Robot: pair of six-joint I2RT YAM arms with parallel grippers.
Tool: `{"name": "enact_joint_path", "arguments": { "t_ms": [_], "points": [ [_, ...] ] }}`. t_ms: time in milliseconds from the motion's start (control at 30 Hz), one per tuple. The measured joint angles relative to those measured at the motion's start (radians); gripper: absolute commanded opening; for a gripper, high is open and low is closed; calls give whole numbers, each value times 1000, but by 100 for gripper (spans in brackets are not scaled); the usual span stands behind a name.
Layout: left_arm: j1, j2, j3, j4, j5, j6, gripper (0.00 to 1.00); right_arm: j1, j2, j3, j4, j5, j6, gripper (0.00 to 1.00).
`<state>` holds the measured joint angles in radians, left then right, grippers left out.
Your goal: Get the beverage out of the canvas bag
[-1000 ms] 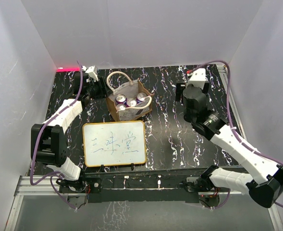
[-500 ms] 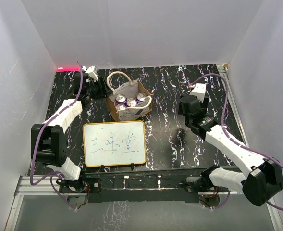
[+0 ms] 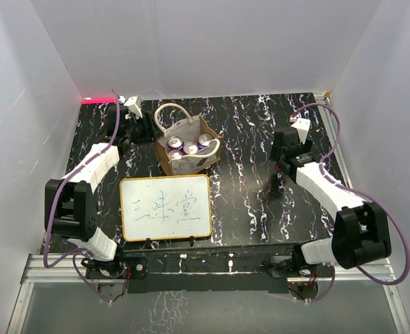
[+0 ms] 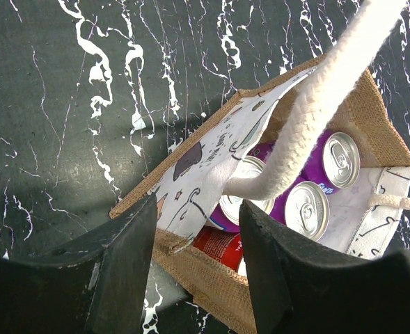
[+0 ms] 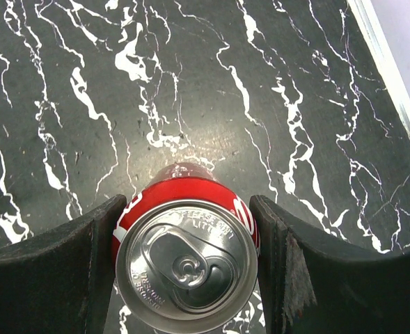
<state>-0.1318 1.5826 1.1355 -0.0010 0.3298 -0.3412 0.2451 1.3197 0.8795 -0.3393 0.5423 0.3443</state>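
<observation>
Right wrist view shows right gripper [image 5: 187, 233] clamped on upright red can [image 5: 186, 271] over the table [image 5: 51, 104], well right of canvas bag [image 3: 191, 163], whose wall sits between parted fingers of left gripper [image 4: 196, 212]

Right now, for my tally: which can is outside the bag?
The red can held by the right gripper; the other cans sit inside the canvas bag.
</observation>
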Motion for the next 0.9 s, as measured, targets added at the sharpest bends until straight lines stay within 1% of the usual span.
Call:
{"name": "enact_joint_path", "arguments": {
  "t_ms": [367,700,900],
  "points": [
    [0,0,0,-1,0,0,49,-24,140,112,16,-42,13,7],
    [0,0,0,-1,0,0,49,-25,238,126,32,-40,-3,7],
    [0,0,0,-5,0,0,50,-27,246,126,37,-63,6,8]
  ]
}}
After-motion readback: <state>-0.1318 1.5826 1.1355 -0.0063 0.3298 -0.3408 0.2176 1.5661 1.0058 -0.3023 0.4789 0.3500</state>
